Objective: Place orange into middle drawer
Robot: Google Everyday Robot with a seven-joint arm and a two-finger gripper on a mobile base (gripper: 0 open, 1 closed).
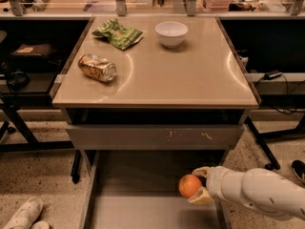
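Note:
The orange is small, round and bright, held at the lower right of the camera view. My gripper is shut on it, with one pale finger above and one below. The white arm reaches in from the right edge. The orange hangs over the right part of the middle drawer, a wide grey tray pulled out below the table. The drawer floor is flat and bare. Its thin left side wall shows; the right wall is hidden by the arm.
Above the drawer is a long grey panel with pale scratch marks. The tan tabletop holds a gold-brown can, a green bag and a white bowl. White shoes lie lower left.

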